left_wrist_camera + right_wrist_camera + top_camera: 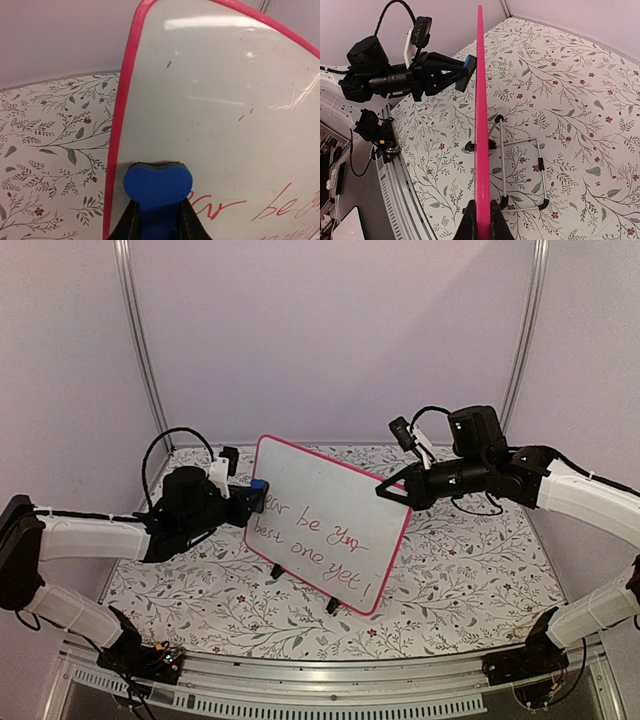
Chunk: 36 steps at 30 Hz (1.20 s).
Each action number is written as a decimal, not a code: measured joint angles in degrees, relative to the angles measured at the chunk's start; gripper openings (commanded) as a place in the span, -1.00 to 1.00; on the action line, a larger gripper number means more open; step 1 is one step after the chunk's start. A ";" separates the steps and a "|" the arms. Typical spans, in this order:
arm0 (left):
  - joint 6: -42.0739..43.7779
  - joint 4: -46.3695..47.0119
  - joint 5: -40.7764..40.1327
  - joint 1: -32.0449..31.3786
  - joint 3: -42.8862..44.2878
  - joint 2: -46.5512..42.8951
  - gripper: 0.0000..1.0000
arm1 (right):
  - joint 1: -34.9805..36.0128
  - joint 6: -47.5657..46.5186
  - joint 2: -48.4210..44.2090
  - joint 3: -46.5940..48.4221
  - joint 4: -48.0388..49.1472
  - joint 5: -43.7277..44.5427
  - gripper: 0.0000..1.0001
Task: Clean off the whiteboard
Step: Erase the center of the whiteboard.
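Observation:
The whiteboard [330, 510], glossy white with a pink-red frame and red handwriting, stands upright on two black feet on the floral table. My left gripper [250, 502] is shut on a blue eraser [258, 494] pressed against the board's left side, just above the start of the writing. In the left wrist view the eraser [156, 187] sits by the red script on the whiteboard [215, 100]. My right gripper [392, 492] is shut on the board's right edge. In the right wrist view the whiteboard [481, 125] shows edge-on between my right gripper's [482, 220] fingers.
The board's wire stand [522, 170] lies behind it on the floral tablecloth [470, 580]. The left arm [395, 75] shows in the right wrist view. A metal rail [330, 680] runs along the table's near edge. Purple walls enclose the back.

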 measured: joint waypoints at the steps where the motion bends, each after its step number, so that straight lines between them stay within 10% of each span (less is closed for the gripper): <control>1: 0.15 -0.17 -0.07 0.00 0.46 -0.04 -0.70 | 0.00 0.00 0.00 0.00 0.00 0.00 -1.00; 36: -4.90 8.63 0.07 0.26 -11.45 0.98 -0.70 | 0.00 -0.50 0.00 -0.07 0.04 -0.57 -1.00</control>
